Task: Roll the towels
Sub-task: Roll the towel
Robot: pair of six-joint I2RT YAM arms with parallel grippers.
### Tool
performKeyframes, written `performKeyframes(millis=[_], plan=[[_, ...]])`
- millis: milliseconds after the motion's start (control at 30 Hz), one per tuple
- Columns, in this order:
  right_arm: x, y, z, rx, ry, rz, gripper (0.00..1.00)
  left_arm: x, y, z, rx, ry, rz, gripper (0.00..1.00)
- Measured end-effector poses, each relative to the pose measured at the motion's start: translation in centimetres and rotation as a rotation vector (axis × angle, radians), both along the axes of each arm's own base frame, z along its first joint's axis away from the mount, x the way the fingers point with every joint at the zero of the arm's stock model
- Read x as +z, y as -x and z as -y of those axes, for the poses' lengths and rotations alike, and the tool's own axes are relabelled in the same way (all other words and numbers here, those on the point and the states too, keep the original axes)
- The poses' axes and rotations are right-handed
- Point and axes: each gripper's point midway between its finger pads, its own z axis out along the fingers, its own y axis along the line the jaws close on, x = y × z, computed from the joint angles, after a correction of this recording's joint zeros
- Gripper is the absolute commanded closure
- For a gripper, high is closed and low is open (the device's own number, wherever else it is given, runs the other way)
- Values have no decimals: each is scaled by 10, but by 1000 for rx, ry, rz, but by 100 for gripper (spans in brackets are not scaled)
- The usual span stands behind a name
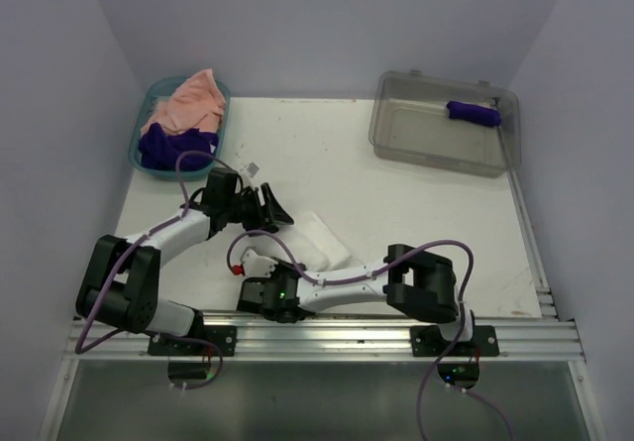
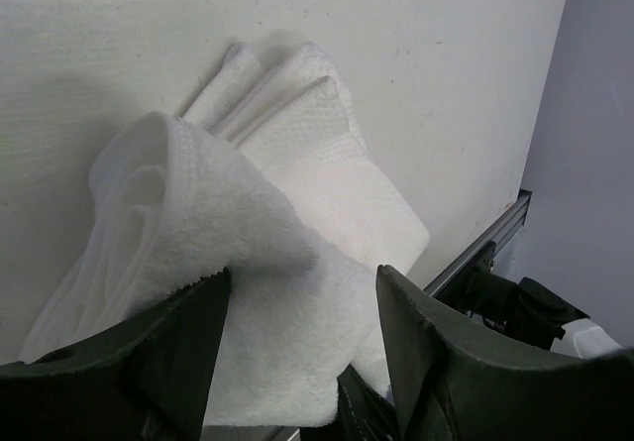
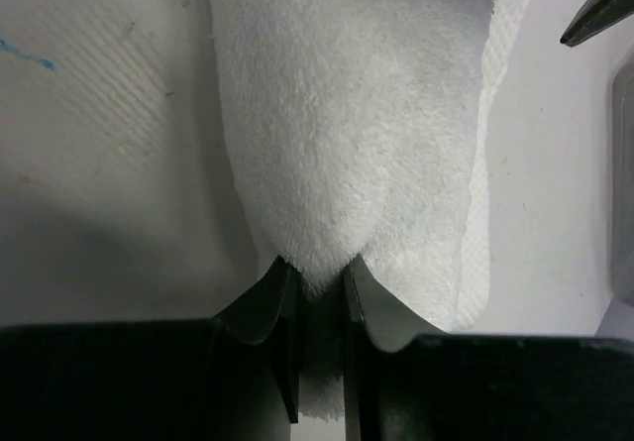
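A white towel [image 1: 317,238] lies partly folded on the table's near middle. In the left wrist view it [image 2: 297,193] is bunched into a thick fold between my left gripper's [image 2: 302,277] wide-apart jaws, which straddle it. My right gripper [image 3: 317,268] is shut on the near edge of the same white towel [image 3: 347,114]. In the top view the left gripper [image 1: 277,213] is at the towel's left end and the right gripper [image 1: 265,260] is just in front of it. A peach-pink towel [image 1: 188,104] and a dark purple towel [image 1: 173,147] lie in the teal basket [image 1: 220,129].
A clear grey bin [image 1: 416,139] stands at the back right with a dark purple roll [image 1: 474,113] inside. The aluminium rail [image 1: 327,337] runs along the near edge. Purple walls close in on the left, back and right.
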Motion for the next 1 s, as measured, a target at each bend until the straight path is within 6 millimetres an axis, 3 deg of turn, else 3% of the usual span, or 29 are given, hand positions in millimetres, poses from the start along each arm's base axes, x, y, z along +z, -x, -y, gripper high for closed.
performKeyframes(millis=[100, 267, 500, 600, 800, 1000], plan=[[0, -3, 5, -23, -43, 1, 100, 5, 2, -2, -1, -18, 1, 29], [9, -12, 17, -74, -263, -143, 100, 23, 1, -5, -7, -51, 21, 21], [18, -32, 26, -169, -624, -397, 100, 77, -11, -15, 27, -105, 148, 19], [19, -36, 24, -196, -767, -502, 100, 88, -9, -20, 42, -109, 175, 19], [22, -40, 17, -230, -1016, -686, 100, 84, -2, -23, 52, -116, 160, 19], [22, -48, 22, -276, -1243, -864, 100, 68, 9, -22, 46, -108, 115, 19]])
